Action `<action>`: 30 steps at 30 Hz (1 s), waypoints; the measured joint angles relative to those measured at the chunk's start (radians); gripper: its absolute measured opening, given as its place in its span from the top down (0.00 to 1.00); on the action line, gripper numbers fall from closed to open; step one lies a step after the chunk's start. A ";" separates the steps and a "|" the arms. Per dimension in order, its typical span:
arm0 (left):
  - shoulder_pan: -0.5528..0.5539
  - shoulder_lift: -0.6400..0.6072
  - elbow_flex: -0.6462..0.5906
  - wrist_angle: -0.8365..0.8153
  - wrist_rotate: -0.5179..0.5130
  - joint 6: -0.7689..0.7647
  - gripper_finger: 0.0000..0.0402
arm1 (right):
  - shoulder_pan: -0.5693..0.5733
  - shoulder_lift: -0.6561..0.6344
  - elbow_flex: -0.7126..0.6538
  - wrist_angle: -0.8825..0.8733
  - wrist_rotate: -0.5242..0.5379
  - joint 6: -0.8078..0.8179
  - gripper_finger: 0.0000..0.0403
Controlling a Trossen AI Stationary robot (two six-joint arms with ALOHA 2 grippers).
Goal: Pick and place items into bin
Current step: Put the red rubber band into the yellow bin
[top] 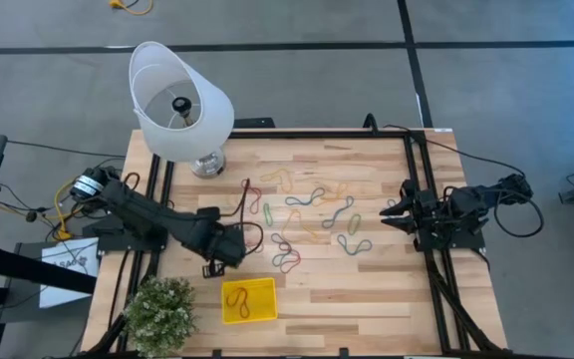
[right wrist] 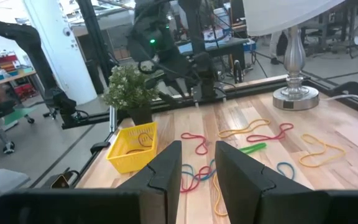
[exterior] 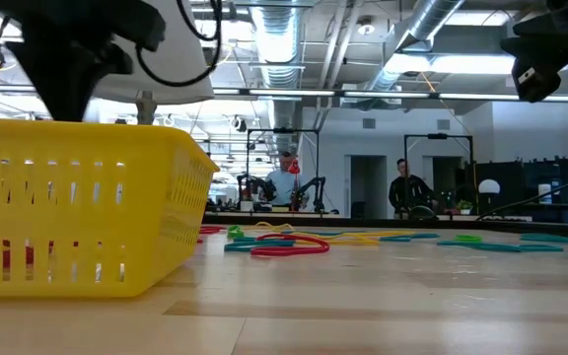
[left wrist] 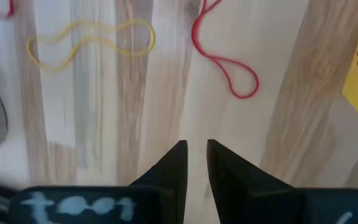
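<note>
The left gripper (top: 229, 261) hovers over the desk (top: 367, 299) just beside the yellow bin (top: 249, 300), its jaws narrowed to a slim gap with nothing between them. Rubber bands (top: 312, 224) lie scattered across the middle of the desk, one already inside the bin. The right gripper (top: 392, 214) waits at the desk's right edge, jaws slightly apart and empty

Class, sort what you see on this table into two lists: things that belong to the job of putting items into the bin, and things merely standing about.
Belongs to the job:
- rubber bands, loose on the wood
- yellow bin, one band inside
- left gripper, near the bin

Standing about:
- white lamp
- potted plant
- right gripper, waiting at the table's right edge
</note>
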 joint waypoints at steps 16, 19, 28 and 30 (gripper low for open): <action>0.122 -0.041 -0.078 0.238 -0.004 0.201 0.88 | 0.000 0.009 0.003 0.332 -0.001 -0.206 0.77; 0.129 -0.041 -0.170 0.418 0.005 0.227 0.88 | 0.000 0.063 0.035 0.261 0.009 -0.183 0.77; 0.195 -0.041 -0.387 0.714 0.083 0.191 0.88 | -0.033 0.405 0.062 0.278 0.136 -0.016 0.77; 0.205 -0.041 -0.423 0.758 0.092 0.178 0.88 | -0.056 0.455 0.077 0.284 0.137 -0.016 0.77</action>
